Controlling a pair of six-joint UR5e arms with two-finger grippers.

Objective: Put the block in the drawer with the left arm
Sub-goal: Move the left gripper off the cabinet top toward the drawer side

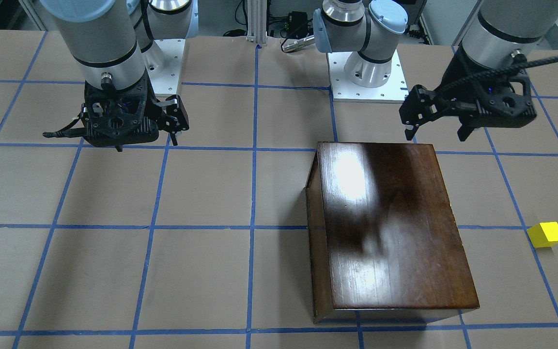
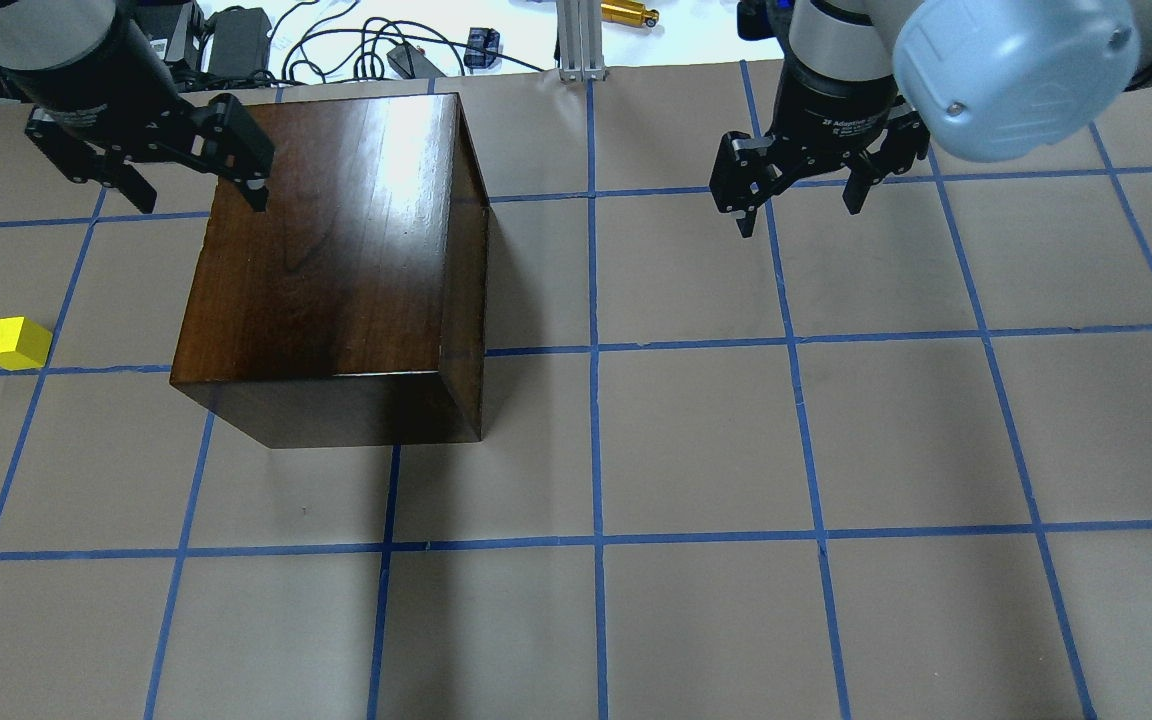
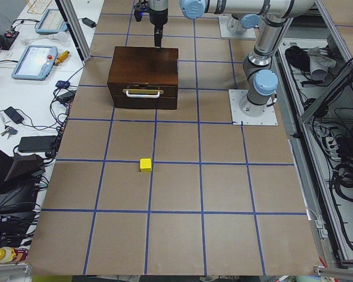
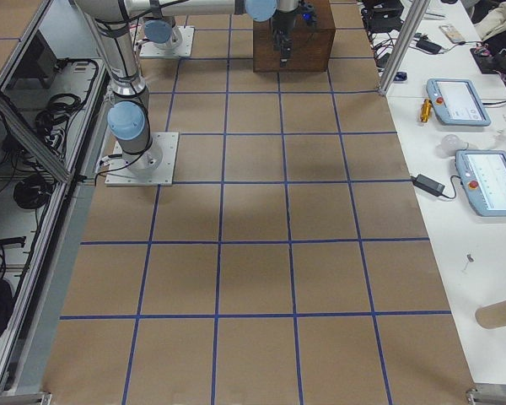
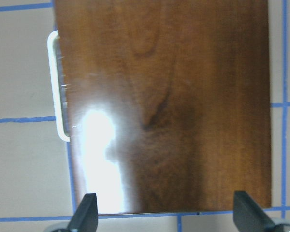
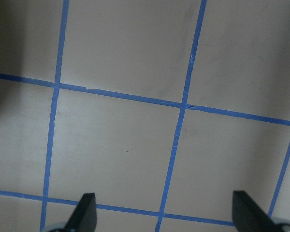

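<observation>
The yellow block lies on the table to the box's handle side, apart from it; it also shows in the overhead view and the exterior left view. The dark brown box has its drawer shut, with the pale handle on the front panel. My left gripper is open and empty, well above the box's top. My right gripper is open and empty above bare table.
Blue tape lines grid the brown table. The arms' white base plates stand at the robot's edge. Cables and power bricks lie beyond the table edge. Teach pendants rest on the side bench.
</observation>
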